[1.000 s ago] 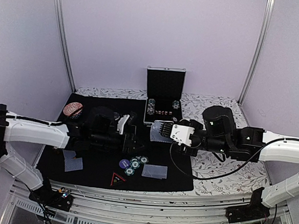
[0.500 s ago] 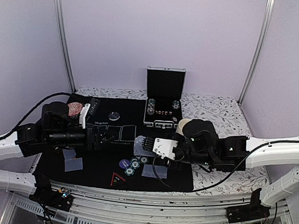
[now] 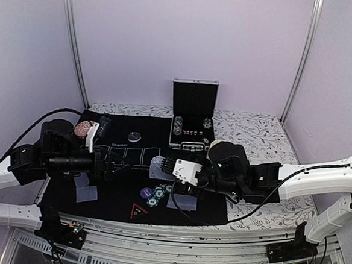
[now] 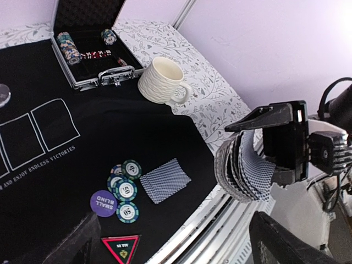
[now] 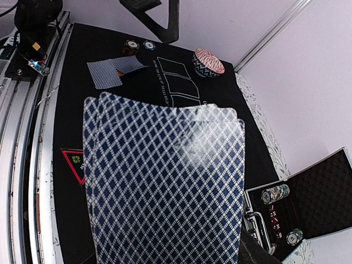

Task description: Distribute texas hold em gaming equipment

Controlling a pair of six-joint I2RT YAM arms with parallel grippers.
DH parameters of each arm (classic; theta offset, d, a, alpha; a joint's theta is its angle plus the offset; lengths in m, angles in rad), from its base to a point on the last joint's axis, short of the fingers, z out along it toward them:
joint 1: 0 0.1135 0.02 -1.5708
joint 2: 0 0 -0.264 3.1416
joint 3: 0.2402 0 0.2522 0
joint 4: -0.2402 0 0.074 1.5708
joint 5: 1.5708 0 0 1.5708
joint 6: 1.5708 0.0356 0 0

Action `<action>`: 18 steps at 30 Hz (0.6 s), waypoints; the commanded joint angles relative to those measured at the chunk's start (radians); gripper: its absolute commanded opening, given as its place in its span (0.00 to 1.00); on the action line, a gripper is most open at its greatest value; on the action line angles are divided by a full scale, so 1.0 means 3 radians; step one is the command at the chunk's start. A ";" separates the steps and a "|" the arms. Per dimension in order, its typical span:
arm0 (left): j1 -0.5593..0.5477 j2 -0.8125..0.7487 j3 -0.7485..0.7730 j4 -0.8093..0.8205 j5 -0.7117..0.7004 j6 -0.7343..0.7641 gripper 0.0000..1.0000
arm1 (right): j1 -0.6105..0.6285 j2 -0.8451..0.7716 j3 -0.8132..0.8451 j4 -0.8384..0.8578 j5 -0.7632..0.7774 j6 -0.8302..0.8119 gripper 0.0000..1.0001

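**A:** How are the pincers found?

**B:** The right gripper [image 4: 275,148] is clamped on a fan of blue-backed cards [image 4: 239,170], which is held in the air over the black mat [image 4: 55,165]. The left gripper [image 3: 116,163] is spread wide, with nothing between its fingers, and is turned toward the fan.

**A:** What could be spoiled from here?

**B:** The fan is loosely splayed. If one card were pulled, several could be dragged out and spilled onto the poker chips [image 4: 125,190] and the dealt pair [image 4: 165,180] lying on the mat. A slipped card could also be lost over the mat's front edge.

**A:** What cannot be made out?

**B:** How deeply the fan is pinched cannot be told, and no card faces are shown. The right wrist view is largely blocked by card backs, and the left fingers are cut off at the bottom of their own view.
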 commanded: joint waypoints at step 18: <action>-0.0029 0.0877 0.0632 0.0325 -0.0027 0.0199 0.98 | 0.0008 0.0342 0.0314 0.0365 -0.0102 -0.0386 0.54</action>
